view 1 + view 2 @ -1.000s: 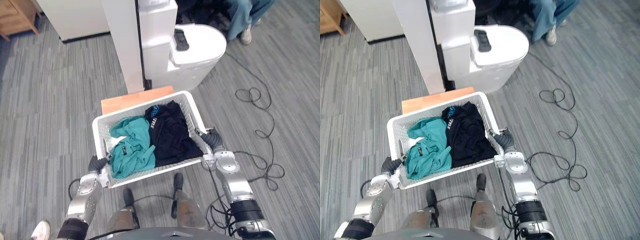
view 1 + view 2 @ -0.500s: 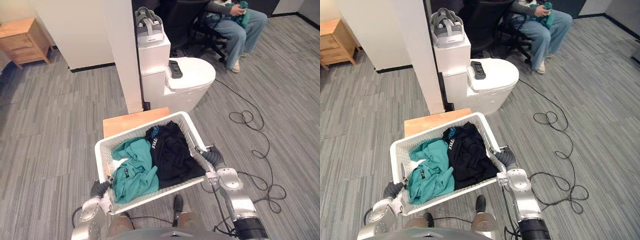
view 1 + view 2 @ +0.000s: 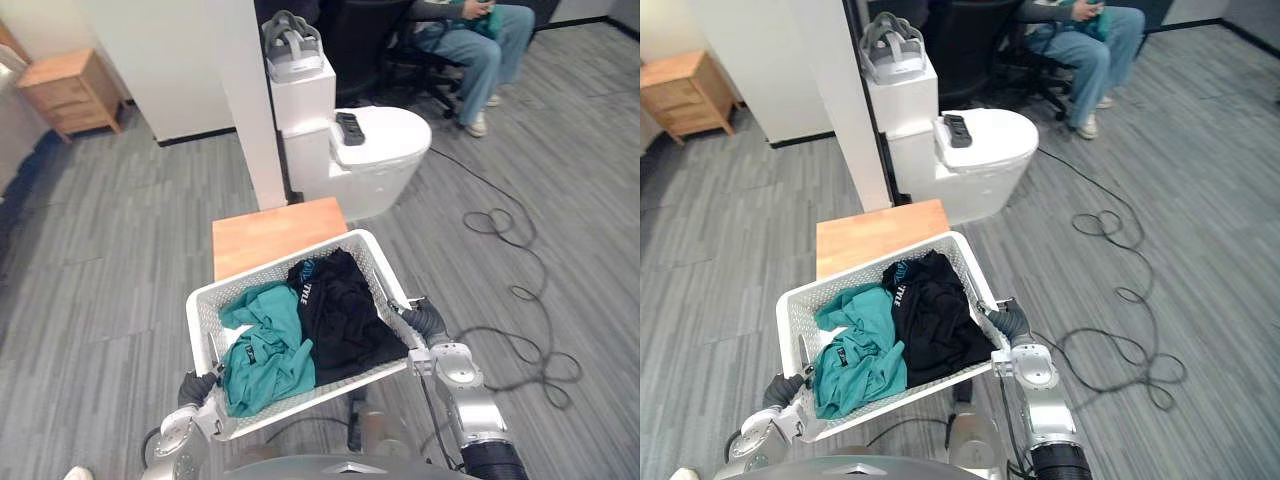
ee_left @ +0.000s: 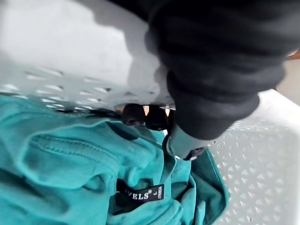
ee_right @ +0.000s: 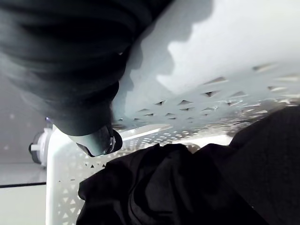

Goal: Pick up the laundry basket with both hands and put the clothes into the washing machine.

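The left hand is clamped on the near left corner of the basket; its wrist view has the fingers hooked under the rim and the thumb pressed down above them. The right hand is curled over the rim at the right edge, thumb inside the wall, so both grips are closed on the basket and it hangs between them, its left end lower than its right. Inside, the teal shirt lies heaped along the left edge and the black top fills the right half, spilling toward the far right corner. The whole view has swung up since a second ago, so the camera has moved, but the basket has changed too. Then it covered most of the wooden board; now a broad stretch of board lies bare beyond the far rim. I judge the pick-up done and the load secure, with the carry to the machine and the emptying left to do.
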Available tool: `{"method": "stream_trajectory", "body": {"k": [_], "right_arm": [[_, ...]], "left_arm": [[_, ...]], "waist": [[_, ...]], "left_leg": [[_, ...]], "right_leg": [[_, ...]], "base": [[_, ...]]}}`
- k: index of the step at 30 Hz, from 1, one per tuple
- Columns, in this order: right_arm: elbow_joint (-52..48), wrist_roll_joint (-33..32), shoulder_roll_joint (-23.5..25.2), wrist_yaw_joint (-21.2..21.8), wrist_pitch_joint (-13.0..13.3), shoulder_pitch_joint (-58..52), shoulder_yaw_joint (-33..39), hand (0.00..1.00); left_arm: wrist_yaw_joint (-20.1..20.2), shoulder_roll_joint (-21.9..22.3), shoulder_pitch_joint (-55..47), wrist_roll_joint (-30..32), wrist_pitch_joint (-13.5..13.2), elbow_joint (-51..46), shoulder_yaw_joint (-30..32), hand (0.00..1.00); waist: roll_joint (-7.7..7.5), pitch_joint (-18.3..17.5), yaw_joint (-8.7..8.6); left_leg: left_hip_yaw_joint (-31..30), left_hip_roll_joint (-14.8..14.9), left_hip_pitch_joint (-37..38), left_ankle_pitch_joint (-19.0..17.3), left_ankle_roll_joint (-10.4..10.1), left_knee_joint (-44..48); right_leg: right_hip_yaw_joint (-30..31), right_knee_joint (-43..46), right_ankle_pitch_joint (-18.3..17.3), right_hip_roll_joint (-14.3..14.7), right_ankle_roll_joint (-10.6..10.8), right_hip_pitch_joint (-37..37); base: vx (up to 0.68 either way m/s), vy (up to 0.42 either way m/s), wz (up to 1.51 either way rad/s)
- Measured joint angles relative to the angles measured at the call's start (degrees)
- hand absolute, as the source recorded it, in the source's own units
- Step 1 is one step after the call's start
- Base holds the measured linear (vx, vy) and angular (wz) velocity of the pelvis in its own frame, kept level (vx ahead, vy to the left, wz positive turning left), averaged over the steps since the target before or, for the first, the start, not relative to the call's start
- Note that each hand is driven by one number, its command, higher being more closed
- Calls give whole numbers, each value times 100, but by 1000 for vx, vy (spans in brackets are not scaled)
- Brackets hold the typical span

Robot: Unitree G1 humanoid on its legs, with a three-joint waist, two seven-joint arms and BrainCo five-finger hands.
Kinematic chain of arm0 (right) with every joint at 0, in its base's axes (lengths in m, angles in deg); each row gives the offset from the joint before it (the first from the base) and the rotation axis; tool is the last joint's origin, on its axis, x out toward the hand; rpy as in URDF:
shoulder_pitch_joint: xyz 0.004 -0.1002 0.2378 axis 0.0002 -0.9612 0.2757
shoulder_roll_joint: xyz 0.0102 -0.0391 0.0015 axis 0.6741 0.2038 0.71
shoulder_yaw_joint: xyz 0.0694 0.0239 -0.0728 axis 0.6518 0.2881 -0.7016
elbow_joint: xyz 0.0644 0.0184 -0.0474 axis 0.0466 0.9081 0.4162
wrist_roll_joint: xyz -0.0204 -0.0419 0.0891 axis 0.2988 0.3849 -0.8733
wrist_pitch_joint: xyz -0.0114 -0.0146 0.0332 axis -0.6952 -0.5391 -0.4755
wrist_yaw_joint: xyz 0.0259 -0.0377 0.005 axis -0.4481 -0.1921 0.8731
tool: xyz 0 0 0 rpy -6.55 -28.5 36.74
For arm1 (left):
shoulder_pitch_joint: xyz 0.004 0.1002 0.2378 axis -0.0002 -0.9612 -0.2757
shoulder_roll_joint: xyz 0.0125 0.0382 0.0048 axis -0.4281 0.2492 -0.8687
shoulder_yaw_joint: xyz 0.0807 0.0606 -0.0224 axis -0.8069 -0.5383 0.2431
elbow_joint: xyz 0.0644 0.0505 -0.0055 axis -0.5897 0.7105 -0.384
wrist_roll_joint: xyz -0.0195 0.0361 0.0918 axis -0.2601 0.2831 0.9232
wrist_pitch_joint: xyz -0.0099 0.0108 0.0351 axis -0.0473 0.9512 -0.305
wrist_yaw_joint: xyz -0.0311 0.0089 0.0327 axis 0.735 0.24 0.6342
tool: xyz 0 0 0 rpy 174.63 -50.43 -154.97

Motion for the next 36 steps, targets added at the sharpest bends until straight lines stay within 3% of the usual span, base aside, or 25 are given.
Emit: {"method": "stream_trajectory", "body": {"k": [1,2,4,6,7,8,9,11,13,14,15,16,17,18,19,21,25,28,30,31,32,33,34,35,36], "right_arm": [[-9,0,27,0,1,-92,6,100],[-12,-1,31,-1,2,-140,21,100],[-17,-1,44,-3,7,-138,64,100],[-23,36,179,-5,15,-154,93,100],[-27,88,282,-17,16,-185,111,100],[-19,165,299,-55,6,-238,114,100],[-19,188,303,-57,8,-214,115,100],[3,196,334,-59,8,-220,148,100],[16,209,373,-57,11,-205,188,100],[69,214,379,-56,11,-158,184,100],[175,222,388,-56,13,-39,182,100],[243,227,380,-58,11,78,177,100],[250,281,244,-101,14,238,109,100],[252,315,91,-130,17,376,93,100],[254,331,81,-152,18,432,107,100],[253,329,80,-314,30,426,209,100],[202,322,145,-378,35,316,275,100],[159,310,162,-520,71,72,298,100],[132,310,200,-543,78,-126,263,100],[-5,317,186,-541,78,-275,228,100],[-126,322,151,-539,80,-428,208,100],[-136,326,135,-539,78,-456,217,100],[-140,346,87,-545,69,-459,228,100],[-146,343,-3,-535,69,-460,203,100],[-150,342,-3,-524,70,-463,204,100]], "left_arm": [[7,-23,-68,14,21,-44,-11,100],[15,-19,-101,64,46,-102,-17,100],[39,-10,-59,110,50,-105,-24,100],[81,-42,-12,168,52,-114,0,100],[86,-105,14,234,58,-113,11,100],[93,-101,19,293,122,-111,31,100],[101,-103,55,337,134,-115,51,100],[117,-103,104,345,148,-112,78,100],[117,-96,103,346,148,-113,79,100],[115,-99,103,346,147,-113,87,100],[106,-104,120,346,145,-116,96,100],[94,-105,167,345,144,-107,114,100],[80,-23,218,338,140,-100,127,100],[80,15,312,334,127,-94,79,100],[80,3,396,332,126,-76,57,100],[68,3,841,333,126,207,14,100],[24,-73,1004,333,126,365,-80,100],[8,-127,1037,333,128,470,-264,100],[4,-153,964,330,130,617,-271,100],[3,-149,833,318,130,617,-299,100],[-3,-117,710,274,126,605,-304,100],[-4,-76,659,244,125,601,-321,100],[-5,-10,584,226,120,560,-344,100],[-8,38,534,216,109,546,-352,100],[-10,42,517,216,108,529,-349,100]], "waist": [[-149,-10,-30],[-240,-12,-69],[-245,11,-107],[-391,57,-133],[-507,98,-163],[-476,82,-122],[-412,113,-77],[-380,122,-91],[-369,66,-50],[-442,-31,-16],[-555,-126,39],[-613,-164,78],[-419,-227,184],[-229,-321,284],[-190,-345,285],[-189,-353,210],[-190,-361,121],[-148,-339,115],[-139,-321,203],[-64,-270,236],[37,-202,250],[44,-178,246],[43,-152,263],[57,-143,360],[33,-126,419]], "left_leg": [[152,-114,28,16,33,35],[308,-189,32,35,80,56],[613,-162,38,198,252,-95],[1045,-187,71,347,290,-215],[1266,-228,93,374,279,-168],[1592,-88,97,442,365,-215],[1940,90,89,485,357,-235],[2263,288,145,580,283,-352],[2659,446,234,637,201,-406],[2910,512,238,659,163,-366],[3154,539,201,651,139,-206],[3197,555,151,641,127,-125],[3087,593,81,641,122,-361],[2994,536,154,801,-12,-902],[3163,555,178,916,-115,-1060],[3615,694,179,1045,-191,-1070],[3781,1010,233,972,-371,-786],[3788,1653,18,611,-381,283],[3724,2303,-265,601,183,1684],[3536,2684,-502,814,744,2626],[3002,2805,-846,927,909,3410],[2586,2622,-1070,855,767,3635],[1916,2123,-1392,721,534,3720],[1181,1352,-1721,537,178,3451],[825,916,-1875,456,23,2971]], "right_leg": [[161,-49,40,-26,11,-18],[351,-105,-89,-36,167,-40],[353,4,-671,-34,497,-196],[46,406,-854,-94,318,-400],[-152,428,-1150,-154,166,-423],[-663,536,-1521,-240,240,-512],[-1225,1235,-1520,-378,-525,-724],[-1723,2684,-1625,-689,-927,-754],[-1755,3539,-2028,-1025,-875,-467],[-1681,3718,-2168,-1287,-852,-177],[-1567,3338,-2119,-1440,-612,118],[-1551,3094,-2117,-1229,-495,110],[-1438,2555,-1944,-896,-651,87],[-1360,1999,-1678,-545,-652,-4],[-1298,1660,-1577,-399,-609,18],[-1412,1021,-1523,-204,-546,142],[-1223,316,-1107,286,-739,459],[-1132,26,-1221,687,-801,653],[-970,-79,-1274,914,-879,897],[-848,-117,-1317,1035,-942,1094],[-686,-77,-1364,1106,-1010,1244],[-602,-38,-1373,1104,-1024,1258],[-394,12,-1387,1061,-1045,1245],[-161,-2,-1396,974,-1055,1208],[-40,-101,-1398,911,-1048,1208]], "base": [[-288,86,-63],[-306,100,-67],[-267,68,-87],[-231,25,-94],[-200,8,-104],[-230,-8,-142],[-151,-21,-131],[-124,-46,-105],[-41,-110,-116],[46,-177,-143],[30,-167,-141],[-20,-184,-173],[-124,-165,-208],[-122,-153,-204],[-100,-134,-158],[-81,-127,-91],[-64,-116,-50],[-10,-83,-21],[59,-109,-47],[105,-54,-59],[104,-10,-53],[73,46,-47],[73,89,-64],[78,119,-89],[87,133,-100]]}}
